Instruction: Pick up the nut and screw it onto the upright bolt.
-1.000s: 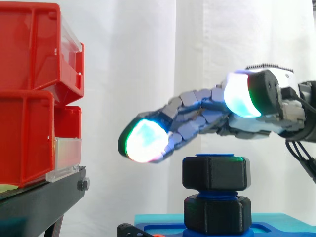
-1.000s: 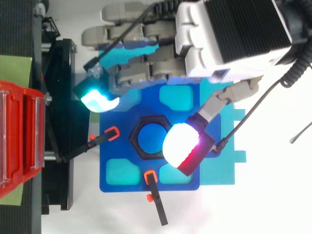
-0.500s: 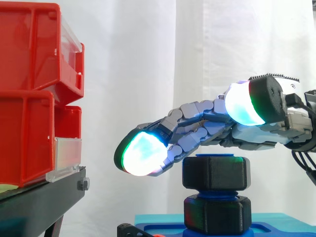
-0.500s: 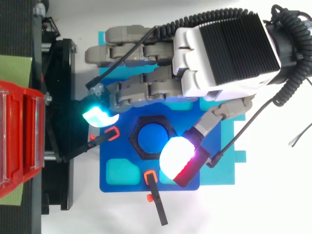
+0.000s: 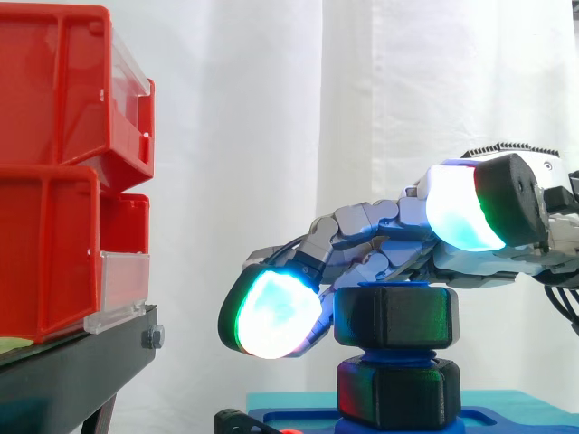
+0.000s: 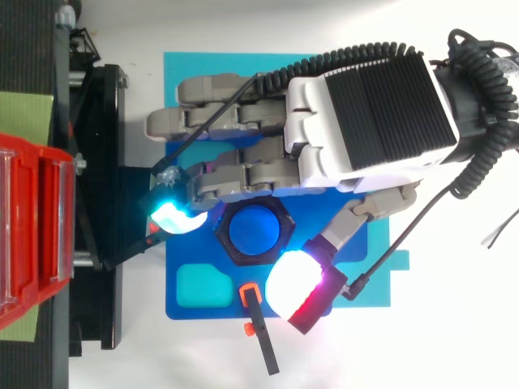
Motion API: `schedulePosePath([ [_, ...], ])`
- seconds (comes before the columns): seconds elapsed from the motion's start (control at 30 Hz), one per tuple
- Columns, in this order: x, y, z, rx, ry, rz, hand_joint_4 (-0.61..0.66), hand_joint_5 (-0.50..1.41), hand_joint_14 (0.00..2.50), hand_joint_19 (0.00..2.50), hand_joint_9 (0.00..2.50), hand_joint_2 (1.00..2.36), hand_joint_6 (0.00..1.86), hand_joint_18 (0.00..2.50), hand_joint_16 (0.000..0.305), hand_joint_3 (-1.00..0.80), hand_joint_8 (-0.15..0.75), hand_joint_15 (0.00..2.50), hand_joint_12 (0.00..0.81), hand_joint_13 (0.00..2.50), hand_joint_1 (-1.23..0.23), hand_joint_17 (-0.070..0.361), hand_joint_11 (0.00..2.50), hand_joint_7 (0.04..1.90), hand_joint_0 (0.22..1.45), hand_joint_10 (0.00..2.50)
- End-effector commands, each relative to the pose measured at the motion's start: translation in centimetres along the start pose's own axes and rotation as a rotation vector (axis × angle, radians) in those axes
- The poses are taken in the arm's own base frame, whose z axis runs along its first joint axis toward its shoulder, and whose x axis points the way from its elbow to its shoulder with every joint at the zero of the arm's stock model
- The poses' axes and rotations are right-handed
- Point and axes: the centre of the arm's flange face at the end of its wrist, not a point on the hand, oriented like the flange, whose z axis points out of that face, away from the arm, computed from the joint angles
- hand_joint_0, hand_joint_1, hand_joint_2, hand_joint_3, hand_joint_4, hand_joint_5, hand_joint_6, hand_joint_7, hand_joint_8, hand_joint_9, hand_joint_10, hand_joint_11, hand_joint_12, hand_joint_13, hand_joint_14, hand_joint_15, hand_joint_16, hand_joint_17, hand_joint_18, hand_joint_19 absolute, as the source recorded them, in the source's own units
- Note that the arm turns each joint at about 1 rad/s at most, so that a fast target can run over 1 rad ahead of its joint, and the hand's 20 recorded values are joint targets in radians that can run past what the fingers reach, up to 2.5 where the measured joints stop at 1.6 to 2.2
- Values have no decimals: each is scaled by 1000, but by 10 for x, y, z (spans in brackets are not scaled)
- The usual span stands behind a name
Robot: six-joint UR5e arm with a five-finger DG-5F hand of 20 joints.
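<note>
A black hex nut (image 5: 393,316) sits at the top of the upright blue bolt (image 6: 253,229), with a second black nut (image 5: 398,393) below it on the blue base (image 6: 203,304). My hand (image 6: 365,113) hovers over the bolt, palm down. Its fingers (image 5: 362,240) reach past the far side of the top nut, and one glowing fingertip (image 5: 271,312) hangs beside it at nut height. The thumb pad (image 6: 296,279) is on the near side, above the nut's level. The fingers are relaxed and hold nothing. In the top view the nut's ring (image 6: 229,243) shows between fingers and thumb.
Stacked red bins (image 5: 54,181) on a black stand (image 5: 72,371) stand at the left, close to the fingertips. Black clamps with orange tips (image 6: 259,332) hold the blue base, which lies on a teal plate (image 6: 195,69). A white curtain hangs behind.
The hand has dropped and shifted over the bolt. The fingertip now hangs beside the top nut instead of above it, and the thumb is still on the nut's near side.
</note>
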Motion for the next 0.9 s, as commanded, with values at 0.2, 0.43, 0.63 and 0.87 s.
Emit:
schedulePosePath([
  [0.2, -4, -9, -4, 8, -6, 0, 214, -91, 0, 0, 470, 1000, 504, 0, 35, -500, 240, 0, 292, 137, -143, 79, 0, 1156, 494, 0],
  [0.43, -5, -12, -6, 13, -6, -1, 172, -69, 0, 0, 518, 1000, 502, 0, 33, -500, 245, 0, 284, 175, -162, 74, 0, 1370, 499, 0],
  [0.63, -5, -12, -6, 12, -4, -1, 171, -53, 0, 0, 547, 1000, 500, 0, 32, -500, 249, 0, 281, 191, -166, 72, 0, 1471, 501, 0],
  [0.87, -5, -12, -6, 11, -7, -2, 171, -49, 0, 0, 555, 1000, 501, 0, 31, -500, 248, 0, 280, 196, -167, 71, 0, 1480, 502, 0],
])
